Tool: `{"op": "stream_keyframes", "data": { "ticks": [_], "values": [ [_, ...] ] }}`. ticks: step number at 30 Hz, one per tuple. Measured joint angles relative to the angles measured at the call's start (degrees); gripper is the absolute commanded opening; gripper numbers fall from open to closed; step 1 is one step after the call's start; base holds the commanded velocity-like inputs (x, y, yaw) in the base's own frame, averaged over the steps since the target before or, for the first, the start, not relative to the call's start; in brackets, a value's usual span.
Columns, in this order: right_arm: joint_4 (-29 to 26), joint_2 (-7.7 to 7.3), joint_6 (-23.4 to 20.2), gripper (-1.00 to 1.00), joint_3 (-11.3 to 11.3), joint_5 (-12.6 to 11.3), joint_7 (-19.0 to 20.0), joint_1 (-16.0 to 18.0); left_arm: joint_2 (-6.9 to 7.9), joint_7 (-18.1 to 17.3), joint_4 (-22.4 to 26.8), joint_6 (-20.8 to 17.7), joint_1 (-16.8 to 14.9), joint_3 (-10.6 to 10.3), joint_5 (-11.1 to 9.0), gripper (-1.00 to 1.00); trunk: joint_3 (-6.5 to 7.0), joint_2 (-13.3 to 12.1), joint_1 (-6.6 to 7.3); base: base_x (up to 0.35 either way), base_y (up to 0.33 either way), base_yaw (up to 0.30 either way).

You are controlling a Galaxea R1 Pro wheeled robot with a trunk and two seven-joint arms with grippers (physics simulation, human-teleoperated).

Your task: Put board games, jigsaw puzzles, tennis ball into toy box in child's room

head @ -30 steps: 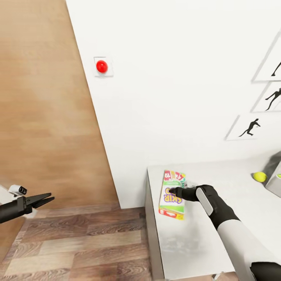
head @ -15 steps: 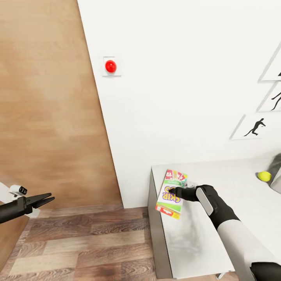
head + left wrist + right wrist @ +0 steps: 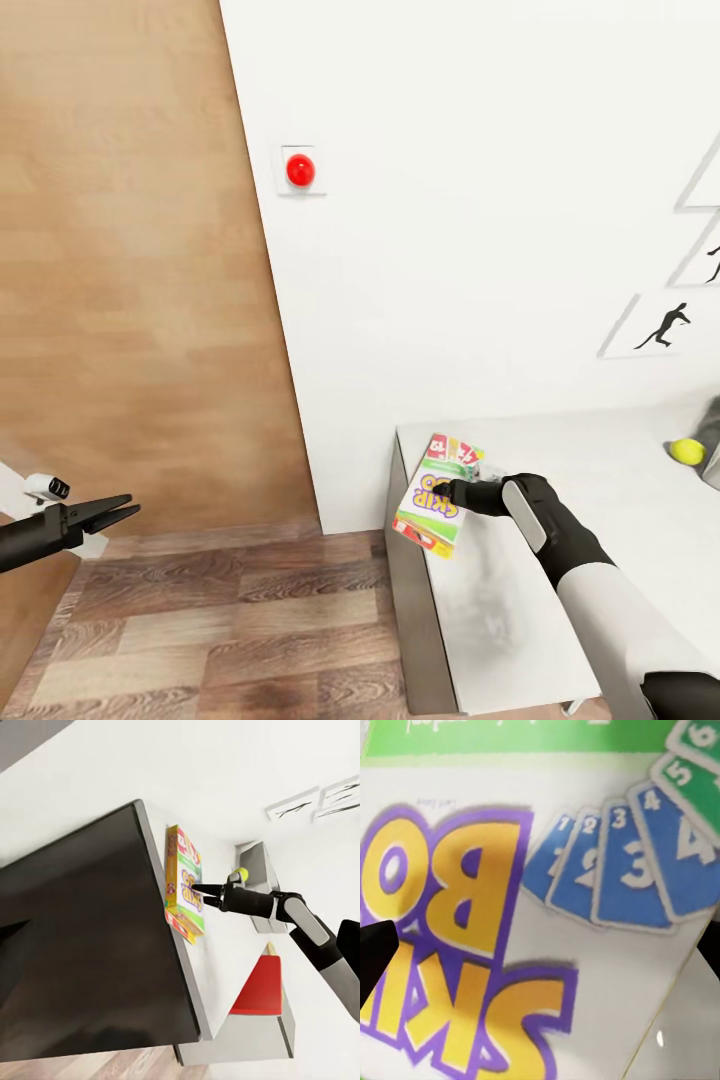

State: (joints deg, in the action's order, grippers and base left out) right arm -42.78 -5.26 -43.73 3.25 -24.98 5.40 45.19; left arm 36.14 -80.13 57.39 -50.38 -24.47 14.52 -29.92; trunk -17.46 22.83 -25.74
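Nearest the camera in the head view, the left claw (image 3: 118,513) hangs over the wood-plank floor (image 3: 200,620), well apart from the furniture, its two dark fingers slightly apart.

Further in, the right arm reaches across the light grey tabletop (image 3: 560,580). The right claw (image 3: 447,492) sits on top of a board game (image 3: 437,493), a flat box with a white cover, "SKIP" in yellow and purple letters, red and green bands and fanned number cards. The box lies at the tabletop's left end, one corner overhanging the edge. In the left wrist view the right claw's fingers (image 3: 204,894) are apart at the cover of the box (image 3: 183,881); whether they are clamped on it cannot be told. The right wrist view looks straight down on the cover (image 3: 540,907), with dark fingertips (image 3: 375,949) at the sides.

Further along the tabletop, near the right edge of the head view, rests the yellow-green tennis ball (image 3: 686,451), just beside a grey edge of the toy box (image 3: 711,432).

Behind stands a white wall (image 3: 480,220) carrying a red button (image 3: 300,170) and black silhouette pictures (image 3: 664,326).
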Motion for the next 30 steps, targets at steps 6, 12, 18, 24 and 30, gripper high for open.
{"op": "stream_keyframes", "data": {
  "ticks": [6,12,18,24,30],
  "values": [
    [0.0,0.0,0.0,1.0,0.0,-0.3,0.0,0.0,0.02,0.0,0.0,0.0,0.0,0.0,0.0,1.0,0.01,0.0,0.0,0.0,0.002,-0.001],
    [0.6,-0.01,-0.1,1.0,0.0,-1.1,0.1,0.0,-0.02,0.0,0.0,0.1,0.0,0.0,0.0,1.0,0.31,0.0,0.0,0.0,0.0,-0.046],
    [0.5,-0.21,0.0,1.0,0.0,-0.4,0.6,-0.2,0.0,0.0,0.0,0.6,0.0,0.0,0.0,1.0,0.77,0.0,-0.01,0.0,0.0,-0.07],
    [-2.9,-0.61,-0.1,1.0,0.1,-0.4,2.6,-0.8,-0.02,0.0,0.0,0.8,0.0,-0.1,0.0,1.0,1.29,0.0,-0.01,0.0,0.0,-0.076],
    [-9.0,-1.12,-0.7,1.0,-0.1,-0.5,4.1,-2.0,-0.11,0.0,0.0,0.9,0.0,-0.2,0.0,1.0,1.82,0.0,-0.01,0.0,0.0,-0.077]
  ]
}}
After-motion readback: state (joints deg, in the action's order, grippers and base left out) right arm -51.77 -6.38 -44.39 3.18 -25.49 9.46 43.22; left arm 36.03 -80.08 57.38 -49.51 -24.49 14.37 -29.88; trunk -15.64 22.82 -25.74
